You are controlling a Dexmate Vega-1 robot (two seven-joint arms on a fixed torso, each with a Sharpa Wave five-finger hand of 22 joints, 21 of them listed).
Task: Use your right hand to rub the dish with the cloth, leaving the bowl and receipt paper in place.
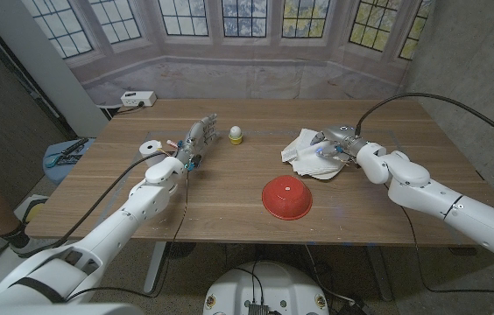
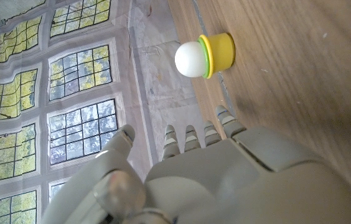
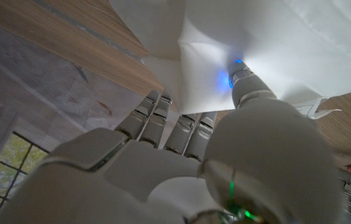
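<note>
Here the right hand's (image 1: 335, 145) fingers (image 3: 163, 118) press the cloth (image 1: 304, 145).

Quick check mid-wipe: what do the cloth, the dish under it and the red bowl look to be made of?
Cloth: thin white fabric, matte, judging by its soft folds and creases under the right hand. Dish: white and smooth along its showing rim, ceramic or plastic; too covered to tell. Red bowl: standing upside down, likely plastic, with uniform colour and a slight sheen.
</note>
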